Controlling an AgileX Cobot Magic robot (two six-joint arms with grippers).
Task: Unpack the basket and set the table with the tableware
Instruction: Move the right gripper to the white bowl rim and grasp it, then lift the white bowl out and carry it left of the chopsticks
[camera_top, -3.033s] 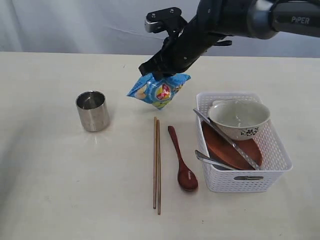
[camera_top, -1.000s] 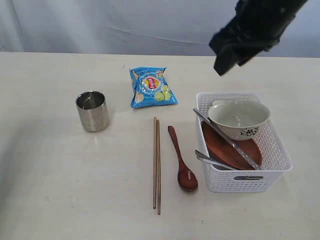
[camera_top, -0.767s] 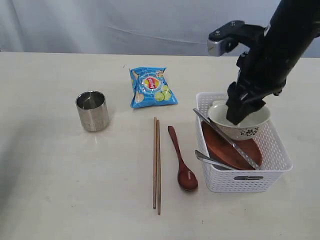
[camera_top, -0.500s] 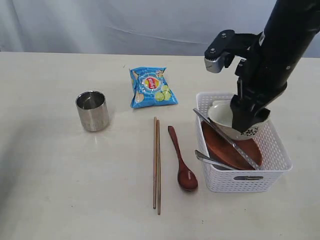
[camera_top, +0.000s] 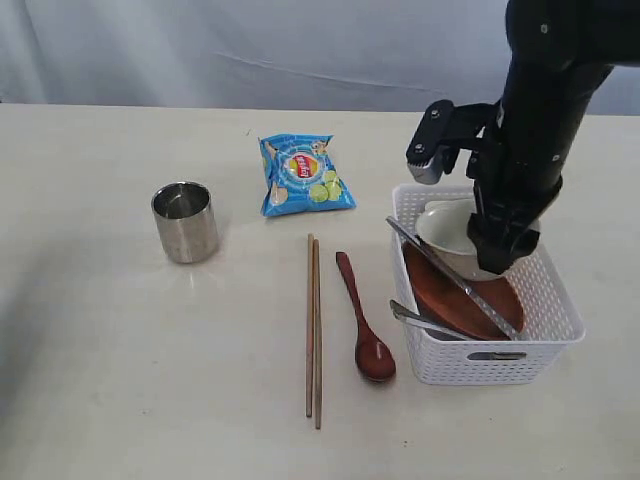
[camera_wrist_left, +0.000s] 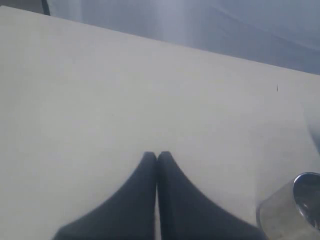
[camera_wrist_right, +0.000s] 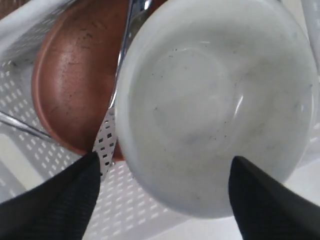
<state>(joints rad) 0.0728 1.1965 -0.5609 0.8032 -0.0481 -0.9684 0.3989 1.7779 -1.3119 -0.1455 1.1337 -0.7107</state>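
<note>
RIGHT ARM OVER THE BASKET: Your right gripper hangs low over the white bowl in the basket, jaws spread wide, at what looks like the bowl's turn in the unpacking. On the table the steel cup, the chopsticks and the wooden spoon are already laid out, with the blue crisp packet beyond them. The bowl, the brown plate, the knife and the fork lie in the basket. In the right wrist view one finger sits outside the bowl's rim, over the basket floor beside the plate. The other finger stands over the bowl's hollow, so the bowl's wall lies between the jaws. Nothing is gripped yet, and you cannot tell whether either finger touches it. The bowl sits at the end of the basket farther from the exterior camera, partly on the plate, the knife running close under its rim. Your next move, on this reading, is to close on that wall and lift straight up, minding that the knife is not dragged along. Your left gripper hovers over bare table near the cup, jaws pressed together, holding nothing
</note>
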